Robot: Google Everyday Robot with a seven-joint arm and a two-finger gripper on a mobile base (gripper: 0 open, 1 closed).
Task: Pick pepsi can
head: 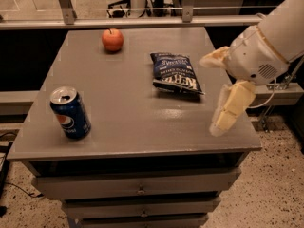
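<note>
Nothing is grasped yet: the gripper [209,95] hangs empty, fingers spread, over the right edge of the table [142,127]. The can [70,113] stands upright well to its left, untouched. I judge the reach, grip and lift all remain.

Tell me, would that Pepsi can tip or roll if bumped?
Probably tippy: the pepsi can stands upright, taller than wide. Toppled, its round body would likely roll. Smooth metal may be slippery. The hand hovers at the right edge of the table.
</note>
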